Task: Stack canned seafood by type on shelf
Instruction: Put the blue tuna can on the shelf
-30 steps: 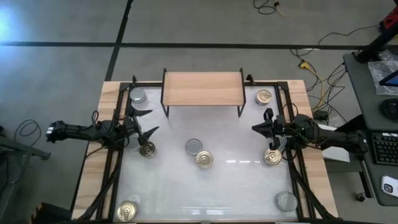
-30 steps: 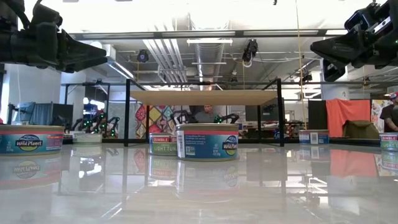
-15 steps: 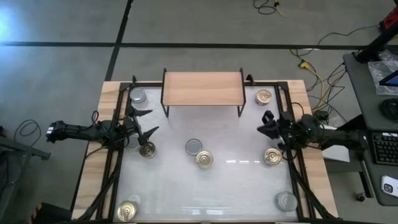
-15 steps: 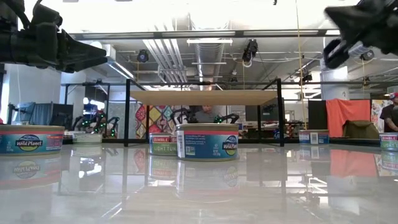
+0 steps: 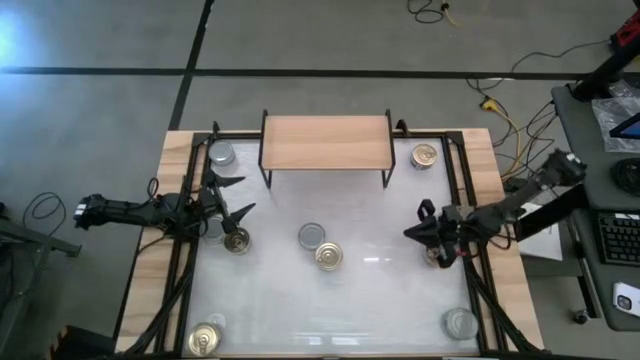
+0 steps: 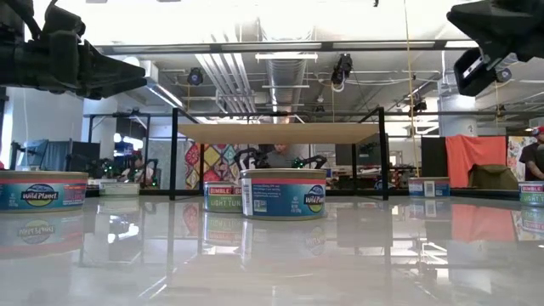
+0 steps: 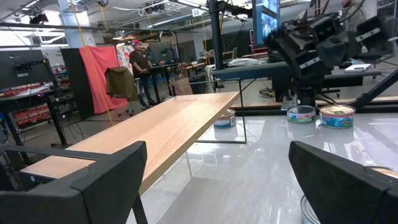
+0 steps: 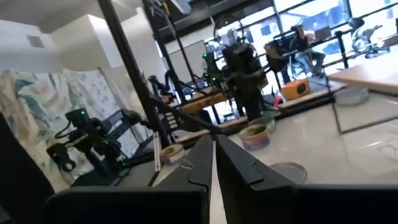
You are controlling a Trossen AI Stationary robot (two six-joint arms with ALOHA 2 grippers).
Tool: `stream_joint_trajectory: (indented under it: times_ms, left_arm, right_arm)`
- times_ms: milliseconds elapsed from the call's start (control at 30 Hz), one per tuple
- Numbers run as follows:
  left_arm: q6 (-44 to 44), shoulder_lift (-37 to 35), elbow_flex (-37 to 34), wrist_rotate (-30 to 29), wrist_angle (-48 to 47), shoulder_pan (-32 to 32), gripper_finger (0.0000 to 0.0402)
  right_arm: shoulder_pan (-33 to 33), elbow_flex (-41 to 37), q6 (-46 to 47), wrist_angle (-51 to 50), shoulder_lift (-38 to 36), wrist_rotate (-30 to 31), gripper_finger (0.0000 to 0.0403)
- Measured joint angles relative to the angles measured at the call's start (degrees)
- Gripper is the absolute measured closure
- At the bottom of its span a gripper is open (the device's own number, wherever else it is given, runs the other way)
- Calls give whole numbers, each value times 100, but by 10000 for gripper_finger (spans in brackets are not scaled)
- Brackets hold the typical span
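Shelf [image 5: 325, 142] stands at the far middle of the table [image 5: 150, 275], its wood top bare — no tin on it yet. The canned seafood is scattered over the glossy white surface: a silver-topped tin [image 5: 221, 154] left of the shelf, a gold-topped one [image 5: 424, 155] right of it, a silver tin [image 5: 311, 235] touching or just beside a gold tin [image 5: 328, 256] at centre, one gold tin [image 5: 237, 241] by the left arm, a gold one [image 5: 205, 338] and a silver one [image 5: 460, 322] at the near corners.

Left gripper [image 5: 232, 198] hovers at the left edge with fingers spread wide, empty, just beside the gold tin there. Right gripper [image 5: 412, 233] is over the right side with fingers clenched together, holding nothing; an eighth tin [image 5: 433, 256] shows only partly beneath it.

Handling, as a judgement: the tins look rigid, squat and dense for their size, not fragile. Smooth metal walls and paper labels could slip, and the polished table would let a nudged tin slide. The best hold is probably across the side wall, fingers straddling the round body from above — the lid offers no purchase.

Views: the high view gives lid colour, hence type. The low view hides the lids but shows the printed labels on the tins [image 6: 283, 194] and the open space under the shelf. The left wrist view looks along the shelf plank toward one tin beyond it and two more to the right.
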Motion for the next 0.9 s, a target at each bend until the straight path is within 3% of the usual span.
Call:
stream_joint_trajectory:
  times_ms: [133, 367, 500, 700, 900]
  left_arm:
    - [0, 0, -1, 0, 0, 0, 25]
    - [0, 0, -1, 1, 0, 0, 25]
    - [0, 0, -2, 2, 0, -2, 25]
    - [-1, 0, -2, 1, -4, -2, 25]
    - [0, 0, -1, 1, -2, -1, 25]
  right_arm:
    - [189, 590, -47, 359, 1335, 63, 390]
    - [185, 2417, -412, -208, 3579, 66, 390]
    - [161, 3565, -599, -1642, 4335, 144, 390]
    - [-168, 5122, -33, -4668, 5134, 986, 390]
    - [-612, 6123, -57, -5700, 6001, 1020, 390]
